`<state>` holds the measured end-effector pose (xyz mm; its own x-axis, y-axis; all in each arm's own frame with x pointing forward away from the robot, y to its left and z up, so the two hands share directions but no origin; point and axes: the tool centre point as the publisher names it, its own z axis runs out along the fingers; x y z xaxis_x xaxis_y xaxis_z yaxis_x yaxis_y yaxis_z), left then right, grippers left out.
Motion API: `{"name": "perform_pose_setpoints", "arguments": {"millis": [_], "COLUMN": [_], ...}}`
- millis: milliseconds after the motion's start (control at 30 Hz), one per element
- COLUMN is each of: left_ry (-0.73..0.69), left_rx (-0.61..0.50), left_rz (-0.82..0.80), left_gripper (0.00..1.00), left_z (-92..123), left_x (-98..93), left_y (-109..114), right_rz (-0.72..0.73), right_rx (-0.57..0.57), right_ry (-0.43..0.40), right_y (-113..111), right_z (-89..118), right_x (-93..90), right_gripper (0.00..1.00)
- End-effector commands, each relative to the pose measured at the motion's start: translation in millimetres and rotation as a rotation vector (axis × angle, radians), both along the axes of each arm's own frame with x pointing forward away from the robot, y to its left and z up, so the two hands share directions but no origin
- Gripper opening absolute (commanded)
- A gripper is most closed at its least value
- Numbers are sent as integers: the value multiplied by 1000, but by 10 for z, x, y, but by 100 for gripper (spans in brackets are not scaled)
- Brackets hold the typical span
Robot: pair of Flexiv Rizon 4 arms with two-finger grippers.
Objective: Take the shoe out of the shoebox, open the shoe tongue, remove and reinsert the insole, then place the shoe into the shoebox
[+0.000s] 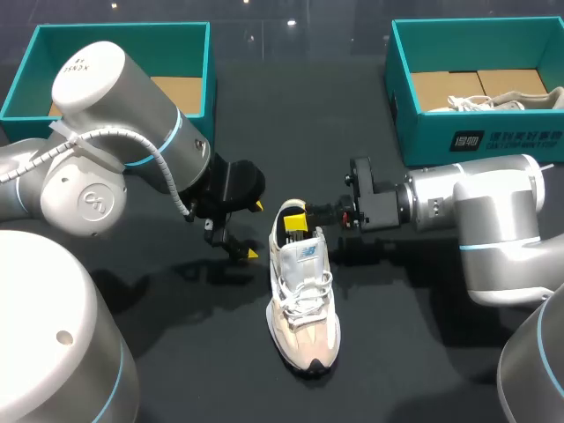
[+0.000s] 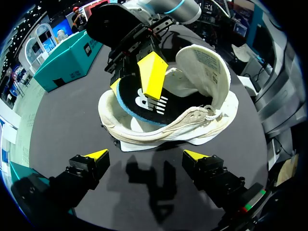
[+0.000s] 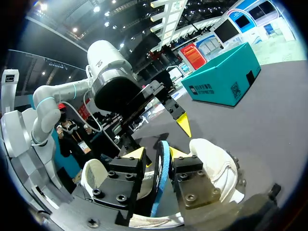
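Note:
A white and beige sneaker [image 1: 304, 295] lies on the dark table, toe toward the near edge and heel toward the far side. Its tongue [image 2: 207, 62] is folded back. The insole [image 2: 144, 103], black on top and blue underneath, sticks partly out of the shoe's opening. My right gripper [image 1: 298, 222] reaches in from the right and is shut on the insole's [image 3: 161, 159] heel end, one yellow finger on each face. My left gripper [image 1: 256, 229] stands open just left of the heel, holding nothing. In its own view the left gripper [image 2: 146, 156] faces the shoe's side.
A teal shoebox [image 1: 115, 28] stands at the back left. Behind my right arm at the back right, a second teal shoebox [image 1: 476, 137] holds another white shoe [image 1: 493, 101]. Both arms flank the sneaker closely.

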<state>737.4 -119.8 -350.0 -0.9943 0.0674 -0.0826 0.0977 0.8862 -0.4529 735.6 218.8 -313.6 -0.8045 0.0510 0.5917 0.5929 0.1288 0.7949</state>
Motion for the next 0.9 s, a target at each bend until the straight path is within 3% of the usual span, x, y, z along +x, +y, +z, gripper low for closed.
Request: {"name": "perform_pose_setpoints", "arguments": {"millis": [33,200,367,667,700,767,900], "left_ry": [-2,-2,-2,-2,-2,-2,-2], "left_rx": [0,0,0,0,0,0,0], "left_rz": [0,0,0,0,0,0,0], "left_gripper": [100,100,100,100,100,100,100], "left_z": [-7,-7,-7,-7,-7,-7,-7], "left_x": [-9,-9,-9,-9,-9,-9,-9], "left_y": [4,4,4,4,4,4,4], "right_rz": [9,-8,-27,-54,-50,-41,-18], "right_rx": [-2,3,-4,-18,-19,-27,-46], "right_ry": [14,55,99,120,111,93,56], "right_y": [-15,-33,-52,-51,-39,-13,32], "right_z": [-29,-161,-348,-371,-346,-293,-176], "right_x": [52,15,-149,-245,-235,-211,-147], "right_gripper": [0,0,0,0,22,42,55]}}
